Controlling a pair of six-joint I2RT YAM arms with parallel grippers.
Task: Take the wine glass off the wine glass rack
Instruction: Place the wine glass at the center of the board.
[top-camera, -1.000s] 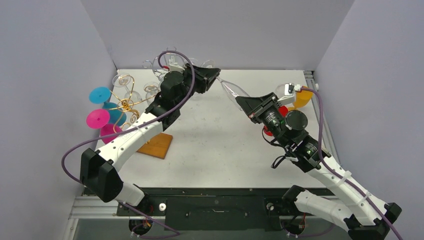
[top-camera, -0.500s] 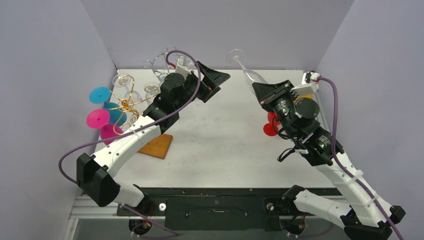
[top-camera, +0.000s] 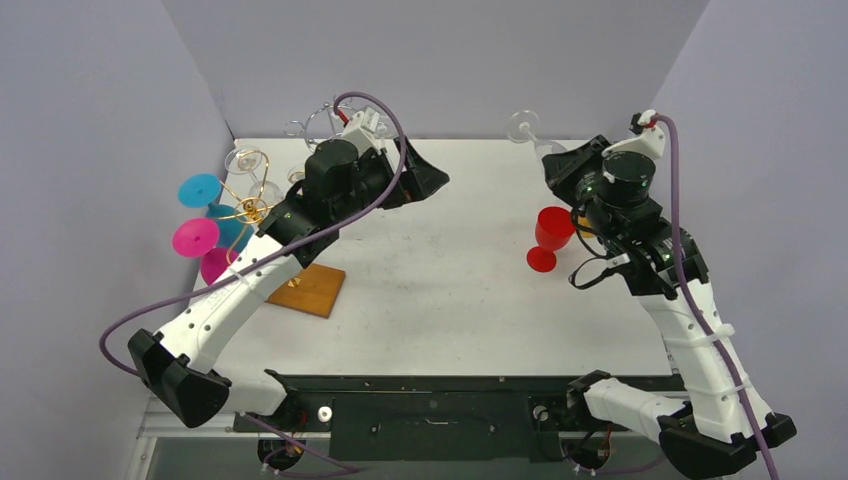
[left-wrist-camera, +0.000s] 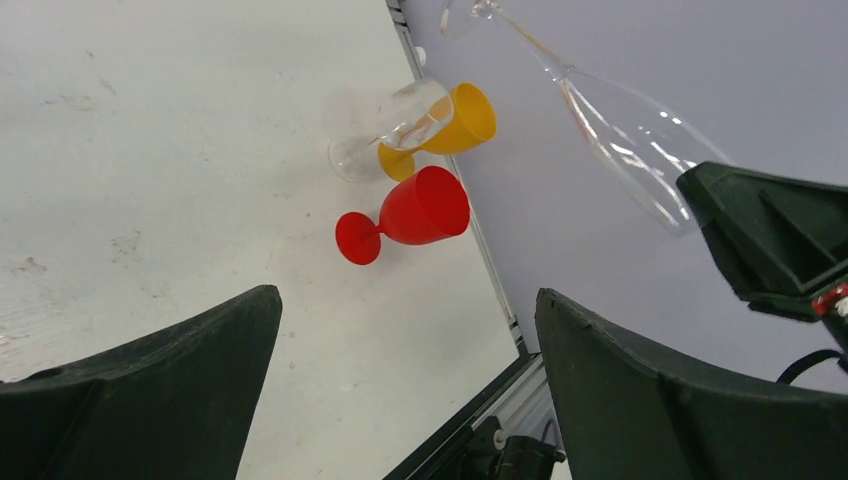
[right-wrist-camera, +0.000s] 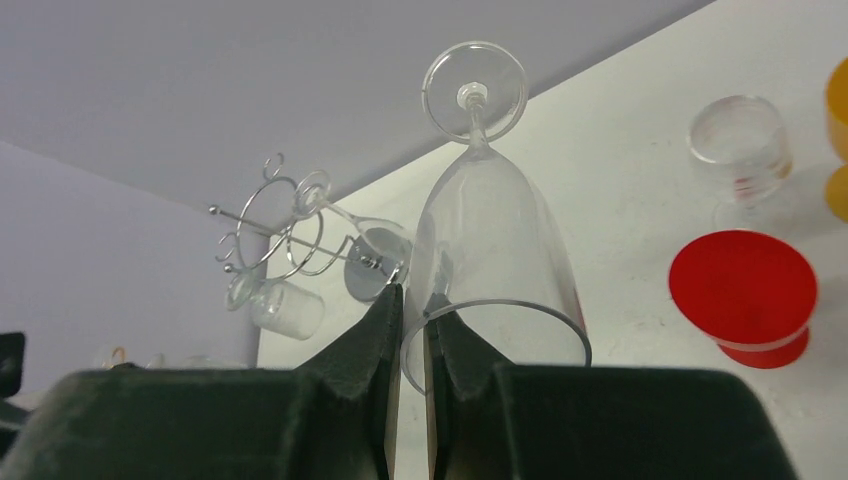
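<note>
Nearest the arm bases, a brown wooden board (top-camera: 312, 290) lies on the bench (top-camera: 440, 290) under the left forearm. Further in, the left claw (left-wrist-camera: 408, 320) hangs above the bench with its jaws spread wide and nothing between them. On the right side a red glass (top-camera: 550, 232) stands upright on its foot, with a yellow glass (left-wrist-camera: 452, 122) and a small clear glass (left-wrist-camera: 398, 122) close behind it by the bench edge. Above these, the right claw (right-wrist-camera: 413, 305) is pinched nearly closed on the wall of the wine glass (right-wrist-camera: 490, 240) at its rim, so the glass hangs in the air well apart from any rack, tilted, its foot pointing up and away toward the back wall. On the left sit a gold wire rack (top-camera: 250, 205) carrying blue and pink glasses and, farthest back, a silver wire rack (right-wrist-camera: 275, 225) with clear glasses on it. The lift-off looks done; what seems left is putting the glass down. That calls for turning the wrist to bring the foot under, then lowering onto bare bench, clear of the red glass.
</note>
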